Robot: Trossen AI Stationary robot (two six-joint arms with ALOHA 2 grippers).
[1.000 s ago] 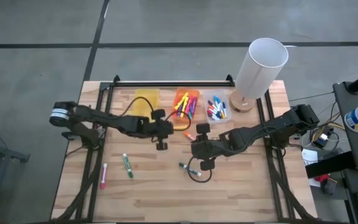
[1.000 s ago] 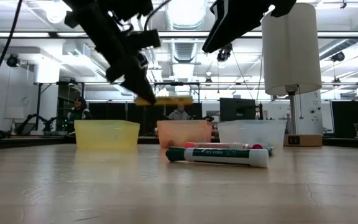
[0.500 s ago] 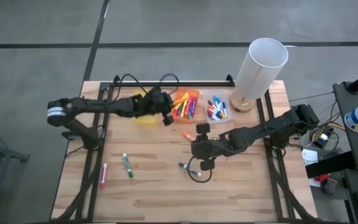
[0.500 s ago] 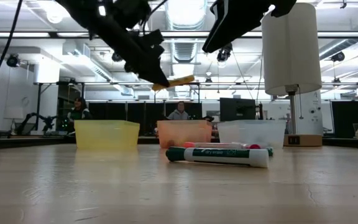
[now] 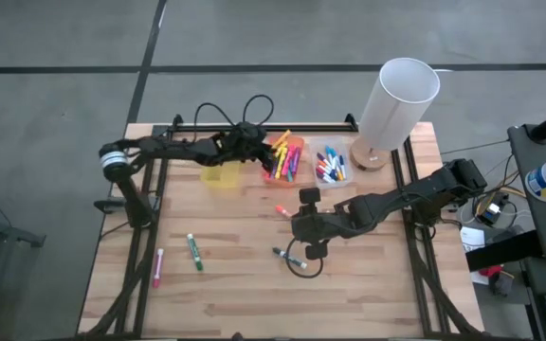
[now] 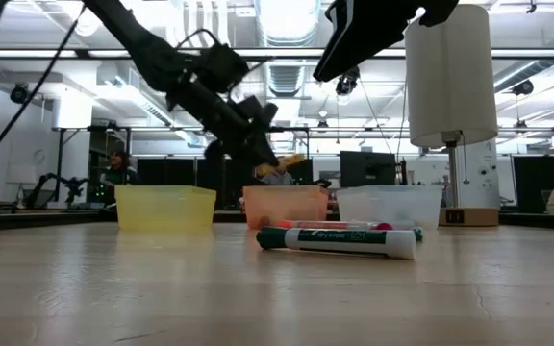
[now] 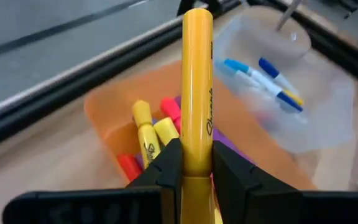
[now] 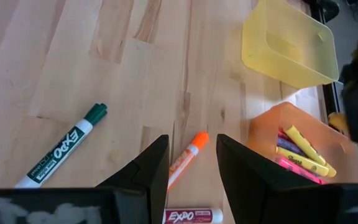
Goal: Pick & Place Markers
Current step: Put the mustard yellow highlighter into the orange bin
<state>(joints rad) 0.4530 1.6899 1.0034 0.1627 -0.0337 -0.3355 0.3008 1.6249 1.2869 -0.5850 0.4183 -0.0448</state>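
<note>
My left gripper (image 7: 197,163) is shut on a yellow marker (image 7: 197,81) and hovers over the orange bin (image 5: 286,159), which holds several markers. The clear bin (image 5: 330,164) beside it holds blue and red ones; the yellow bin (image 5: 218,174) lies partly under my left arm. My right gripper (image 8: 191,168) stands open above the middle of the table, over an orange marker (image 8: 188,155) that lies flat. A green marker (image 8: 61,149) and a red one (image 8: 191,216) lie near it. My left gripper pinches the yellow marker's back end (image 7: 197,167) between its two fingers. The marker runs along the fingers and sticks out well past their tips. The fingers come from the table's left, slanting down. The marker is lifted clear above the orange bin (image 7: 107,115).
A tall white cylinder (image 5: 398,99) stands at the far right corner. A green marker (image 5: 194,251) and a pink one (image 5: 157,268) lie on the near left of the table. Another marker (image 5: 287,255) lies below my right gripper (image 5: 299,233). The near part of the table is bare wood.
My left gripper has carried the yellow marker toward the table's far edge and to the right, from the middle of the table to above the orange bin. It has rolled on the way, so the marker now points to the far right. My right gripper has kept still.
</note>
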